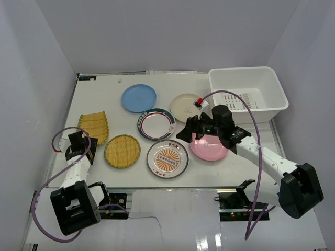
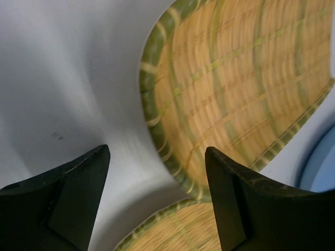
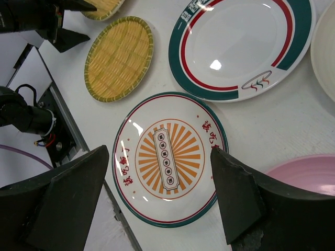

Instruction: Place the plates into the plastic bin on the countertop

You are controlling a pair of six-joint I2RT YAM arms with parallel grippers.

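plate in pink partly hidden under spread right claw; left claw spread.

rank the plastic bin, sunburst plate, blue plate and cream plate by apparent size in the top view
1. plastic bin
2. sunburst plate, though it lies nearer the camera
3. blue plate and cream plate: too alike to rank, cream partly hidden by the right arm

plain grey walls stand on three sides of a white counter; the light is soft and even.
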